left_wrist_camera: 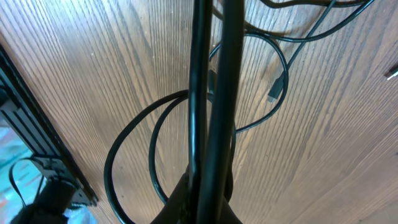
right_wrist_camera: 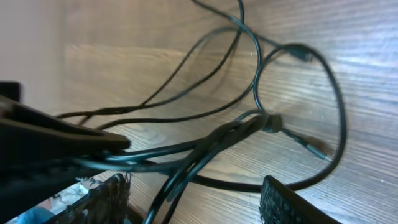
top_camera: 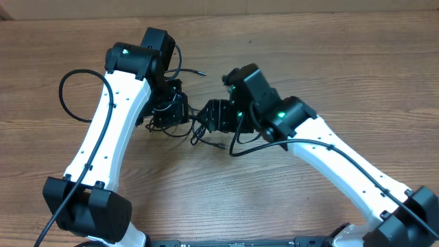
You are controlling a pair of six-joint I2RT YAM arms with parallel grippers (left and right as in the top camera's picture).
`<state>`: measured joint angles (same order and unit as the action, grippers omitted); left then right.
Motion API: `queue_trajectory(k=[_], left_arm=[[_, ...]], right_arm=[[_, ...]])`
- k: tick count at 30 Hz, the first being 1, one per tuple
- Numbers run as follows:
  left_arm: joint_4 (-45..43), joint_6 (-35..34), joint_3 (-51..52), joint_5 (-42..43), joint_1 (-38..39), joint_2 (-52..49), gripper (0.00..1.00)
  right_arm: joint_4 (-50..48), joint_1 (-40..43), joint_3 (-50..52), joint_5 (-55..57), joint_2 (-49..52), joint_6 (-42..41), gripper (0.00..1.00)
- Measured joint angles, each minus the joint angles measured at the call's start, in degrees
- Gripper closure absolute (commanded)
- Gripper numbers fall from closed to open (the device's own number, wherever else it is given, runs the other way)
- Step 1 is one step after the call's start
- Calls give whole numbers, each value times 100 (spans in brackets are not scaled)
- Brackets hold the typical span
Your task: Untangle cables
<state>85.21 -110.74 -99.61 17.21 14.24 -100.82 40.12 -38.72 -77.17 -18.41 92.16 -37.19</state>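
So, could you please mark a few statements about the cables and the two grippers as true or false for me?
1. The left gripper is wide open. False: its fingers are pressed together.
2. The right gripper has its jaws apart, with the cables passing between them. True.
3. The cables lie straight and apart from one another. False: they cross in loops and bunch at a knot.
4. A plug end lies on the wooden table. True.
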Motion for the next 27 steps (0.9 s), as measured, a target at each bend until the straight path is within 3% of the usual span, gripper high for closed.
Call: queue_trajectory(k=[10,18,23,27], left_arm=[[7,-11,0,37,-2,0,95],[376,127,-4,52,-2,0,96],[693,247,-9,-44,0,0,96],[695,743,-9,2,0,0,96]], right_arm=[[7,-107,0,153,686,-9,55],[413,-107,2,957,686,-396,78],[669,-70,2,1351,686,-874,81],[748,98,2,1443,686,-1047,81]])
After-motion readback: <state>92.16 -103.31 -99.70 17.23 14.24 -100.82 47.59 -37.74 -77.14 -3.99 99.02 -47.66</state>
